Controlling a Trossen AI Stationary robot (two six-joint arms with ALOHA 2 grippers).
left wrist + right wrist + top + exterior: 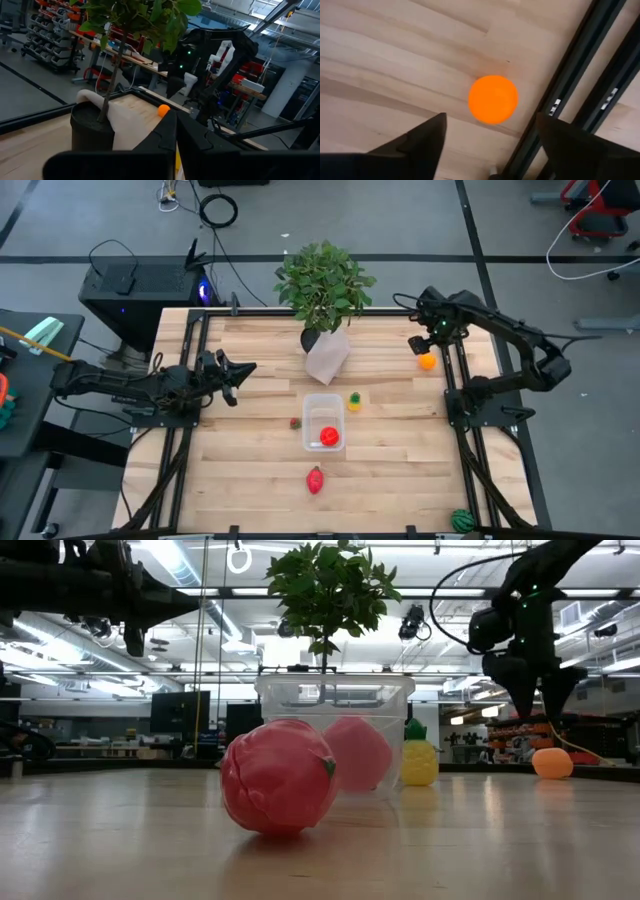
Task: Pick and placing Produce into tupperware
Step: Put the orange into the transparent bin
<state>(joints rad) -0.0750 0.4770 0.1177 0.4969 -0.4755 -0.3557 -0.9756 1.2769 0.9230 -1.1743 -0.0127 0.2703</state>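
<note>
The clear tupperware (312, 408) stands mid-table with a red toy fruit (329, 437) inside it. Around it lie a yellow pineapple toy (354, 401), a tiny red piece (296, 422) and a pinkish-red fruit (316, 479), which looms large in the low view (278, 776). An orange ball (427, 361) rests on the wood near the right rail. My right gripper (424, 342) hovers open above it, and the ball (493, 99) shows just ahead of the spread fingers (420, 140). My left gripper (240, 374) waits shut at the table's left, raised off the wood. A striped green piece (461, 520) sits at the near right corner.
A leafy potted plant (324, 285) in a pale wrapped pot (327, 355) stands at the far middle of the table. Black frame rails (455, 380) run along both sides, the right one close beside the orange ball. Bare wood lies between the pineapple toy and the right rail.
</note>
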